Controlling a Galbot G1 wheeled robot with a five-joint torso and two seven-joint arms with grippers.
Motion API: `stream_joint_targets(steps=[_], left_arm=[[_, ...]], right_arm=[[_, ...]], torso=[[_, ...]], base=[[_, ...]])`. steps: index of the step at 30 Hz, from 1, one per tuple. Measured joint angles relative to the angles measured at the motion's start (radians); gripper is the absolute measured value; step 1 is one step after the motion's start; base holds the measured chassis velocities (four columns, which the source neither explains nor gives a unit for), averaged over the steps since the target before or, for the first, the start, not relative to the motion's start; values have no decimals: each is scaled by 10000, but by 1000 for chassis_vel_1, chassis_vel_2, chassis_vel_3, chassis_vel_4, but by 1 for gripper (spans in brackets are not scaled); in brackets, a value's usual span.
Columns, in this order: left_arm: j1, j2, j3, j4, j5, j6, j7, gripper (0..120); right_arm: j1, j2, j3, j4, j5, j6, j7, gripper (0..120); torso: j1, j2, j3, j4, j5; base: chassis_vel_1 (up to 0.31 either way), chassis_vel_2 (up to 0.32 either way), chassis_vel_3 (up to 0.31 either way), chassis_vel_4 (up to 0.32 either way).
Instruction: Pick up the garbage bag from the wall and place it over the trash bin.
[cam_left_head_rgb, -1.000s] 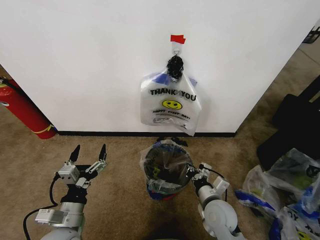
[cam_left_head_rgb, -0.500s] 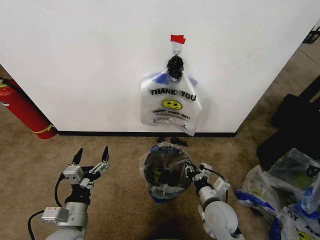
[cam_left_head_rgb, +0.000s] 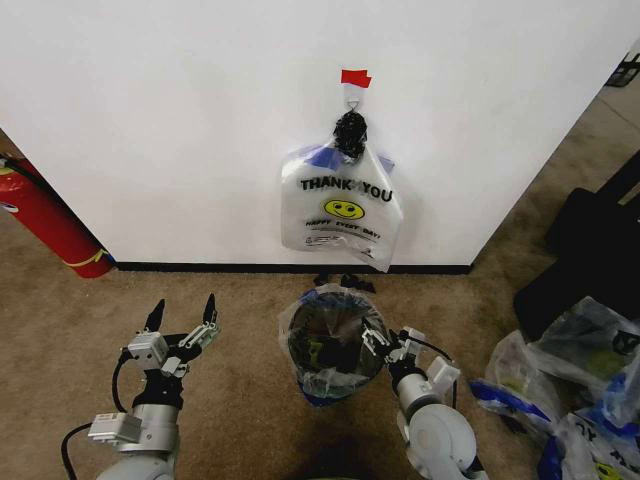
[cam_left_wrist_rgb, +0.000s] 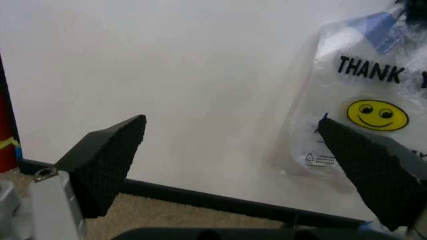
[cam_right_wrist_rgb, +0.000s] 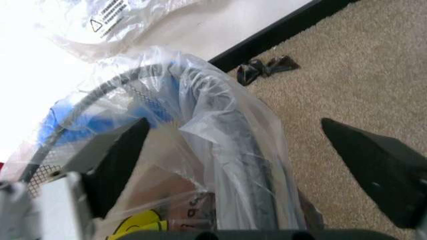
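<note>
The thin clear garbage bag (cam_left_head_rgb: 330, 340) with blue patches already drapes the black wire-mesh trash bin (cam_right_wrist_rgb: 133, 95) below the white wall (cam_left_head_rgb: 180, 130). Right gripper (cam_left_head_rgb: 385, 343), jaws wide and empty, straddles its rim; left gripper (cam_left_head_rgb: 182, 312) idles open; placement appears nearly complete.

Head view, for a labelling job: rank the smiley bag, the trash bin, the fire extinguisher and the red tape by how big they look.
1. Smiley bag, largest.
2. Trash bin and fire extinguisher: close; the extinguisher is cut off at the edge, so unranked.
3. Red tape, smallest.
</note>
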Motion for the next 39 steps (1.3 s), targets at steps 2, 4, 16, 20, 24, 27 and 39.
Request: stream_joint_targets(steps=[2,4,16,20,24,27,39], left_arm=[[23,-2,9,-10,3,3,-6,100],[35,-6,26,-14,13,4,-7,100],[-161,-344,496,-42,1034,82,-157,100],[-242,-410,668,-127,1415,97,-213,100],[-307,-438,752,-194,1717,65,-281,100],[-305,-452,751,-321,2014,9,-273,100],[113,-729,470,-591,2586,-58,-128,100]], right_arm=[[-60,-52,0,80,-43,0,-37,100],[-90,-76,2,113,-125,19,-74,100],[-1770,-118,975,1636,-4580,3899,-1213,100],[-2527,46,1303,2186,-5723,4622,-1220,100],[-3229,256,1439,2791,-6383,4924,-1212,100],[-3735,378,1527,3483,-6564,4970,-1186,100],[-4095,536,2158,3802,-7044,5493,-1234,100]], torso=[[0,0,0,-1,-1],[0,0,0,0,0],[0,0,0,0,-1],[0,0,-1,0,1],[-1,0,-1,-3,0],[-1,0,-1,-1,-4],[-1,0,0,0,1]], base=[[0,0,0,0],[0,0,0,0],[0,0,0,0],[0,0,0,0],[0,0,0,0],[0,0,0,0],[0,0,0,0]])
